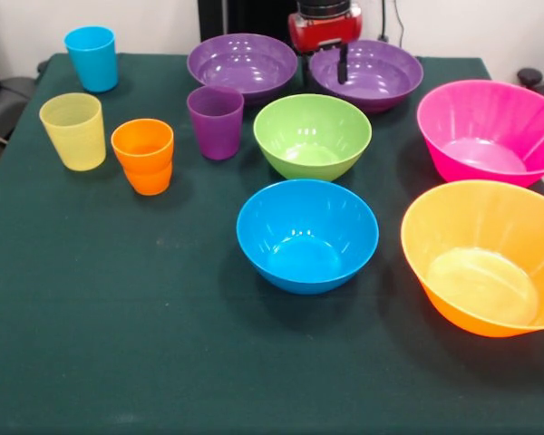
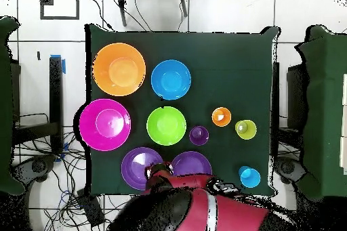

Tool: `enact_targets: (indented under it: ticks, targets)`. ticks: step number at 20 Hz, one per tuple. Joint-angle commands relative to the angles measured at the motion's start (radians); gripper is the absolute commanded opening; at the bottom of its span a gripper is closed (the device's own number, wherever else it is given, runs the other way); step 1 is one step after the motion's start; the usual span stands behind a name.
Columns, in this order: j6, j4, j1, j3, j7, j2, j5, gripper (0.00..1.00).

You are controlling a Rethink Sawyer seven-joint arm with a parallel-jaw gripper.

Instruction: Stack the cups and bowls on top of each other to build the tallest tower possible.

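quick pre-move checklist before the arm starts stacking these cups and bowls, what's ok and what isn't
1. All ten pieces apart and upright on the table, nothing stacked yet: ok.
2. Blue bowl stands alone with bare cloth around it, a free base for the tower: ok.
3. Gripper hangs over one of the two purple bowls at the robot's edge, not above the blue bowl: not ok.
4. Gripper open or shut: open.
5. The four cups, blue cup, yellow cup, orange cup and purple cup, are grouped clear of the bowls: ok.
6. Orange bowl runs past the front view's edge; the overhead view shows it fully on the table: ok.
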Motion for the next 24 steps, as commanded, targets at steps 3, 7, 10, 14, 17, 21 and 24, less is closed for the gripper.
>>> enact_targets:
  ticks: [3, 7, 10, 14, 17, 21, 24]
  targets:
    - [-0.030, -0.130, 0.097, -0.017, 0.137, 0.019, 0.030, 1.00]
    - [-0.055, -0.124, 0.091, -0.009, 0.153, 0.026, 0.023, 1.00]
    - [-0.051, -0.120, 0.098, -0.012, 0.159, 0.019, 0.032, 1.00]
    - [-0.044, -0.113, 0.105, -0.017, 0.157, 0.004, 0.032, 1.00]
    - [-0.029, -0.105, 0.107, -0.016, 0.158, -0.007, 0.036, 1.00]
    - [-0.014, -0.093, 0.094, -0.004, 0.168, -0.016, 0.042, 1.00]
    - [-0.017, -0.093, 0.099, -0.006, 0.172, -0.015, 0.048, 1.00]
